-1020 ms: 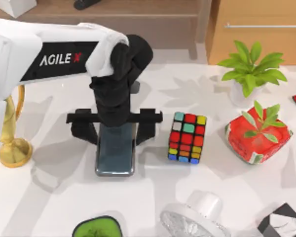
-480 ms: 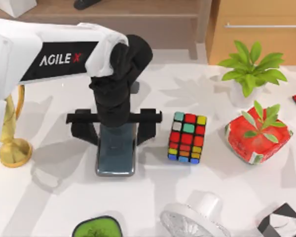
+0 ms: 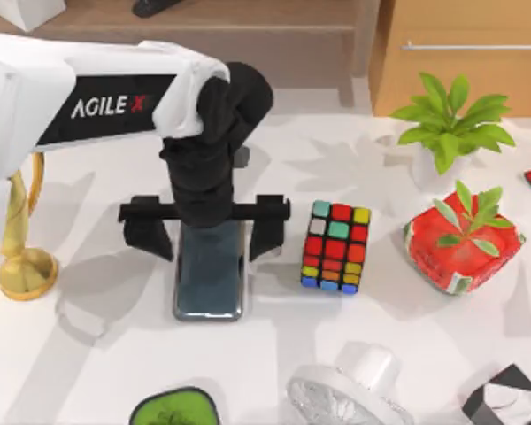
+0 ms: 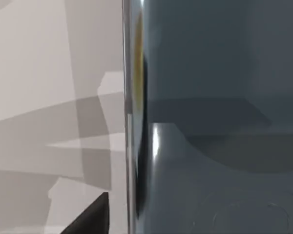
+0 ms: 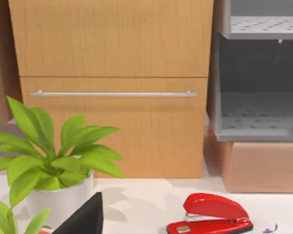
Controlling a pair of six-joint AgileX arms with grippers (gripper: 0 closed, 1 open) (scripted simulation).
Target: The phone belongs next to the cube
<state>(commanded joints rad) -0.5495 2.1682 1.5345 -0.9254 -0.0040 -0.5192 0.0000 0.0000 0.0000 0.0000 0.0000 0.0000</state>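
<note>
The phone [image 3: 210, 274], a dark grey-blue glossy slab, lies flat on the white table [image 3: 88, 354]. To its right, a narrow gap away, stands the cube [image 3: 336, 246] with its coloured stickers. My left gripper [image 3: 208, 232] hangs over the phone's far end, open, with one finger on each side of the slab and neither touching it. In the left wrist view the phone [image 4: 215, 122] is very close, with one dark fingertip [image 4: 90, 219] beside it. My right gripper [image 5: 83, 217] is parked at the right, facing a wooden cabinet.
A gold trophy [image 3: 19, 257] stands at the left edge. A red leafy planter [image 3: 463, 241] and a white potted plant [image 3: 447, 133] sit right of the cube. A fan [image 3: 350, 394], a green bowl [image 3: 173, 409] and a black-and-white box [image 3: 509, 398] line the front. A red stapler [image 5: 210, 214] lies far right.
Almost nothing has changed. The phone sits a touch farther right and nearer the front than a second ago, and the left gripper's fingers have stayed spread.
</note>
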